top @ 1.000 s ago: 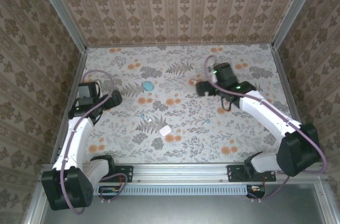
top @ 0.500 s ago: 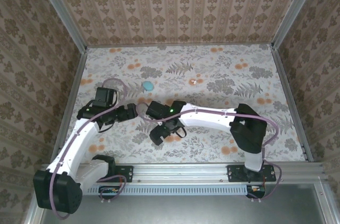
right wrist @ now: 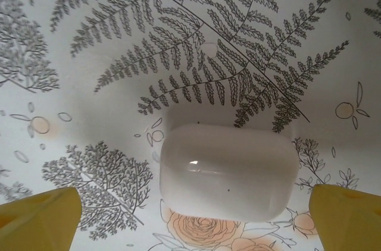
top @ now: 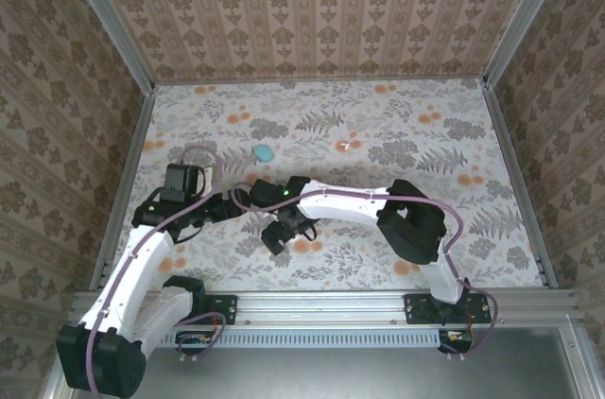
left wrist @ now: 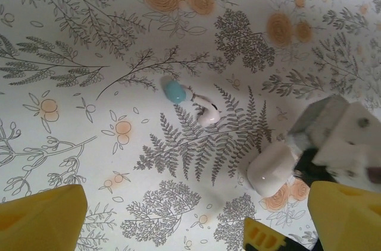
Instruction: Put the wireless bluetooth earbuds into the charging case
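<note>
earbuds are lying loose on the flower-printed table [left wrist: 71, 144], to the left of the charging case. going from left to right in the left wrist view: the left gripper [left wrist: 193, 218] is hovering over the table with its yellow jaws spread wide and grasping nothing, probably lined up to come down on the pair. a teal earbud [left wrist: 174, 91] is resting just beside a pale earbud [left wrist: 207, 112], so close that i cannot tell whether they are touching. the pale one is lying on its side, its long axis running from upper left to lower right, and its rounder end seems to be pointing toward the case. further right, the white charging case [right wrist: 229, 171] is sitting flat, its long axis running across the right wrist view, with no opening showing. the right gripper [right wrist: 193, 218] is hanging directly above it, jaws released and standing either side of the case without touching it, likely to steady or open it before any earbud goes in.
</note>
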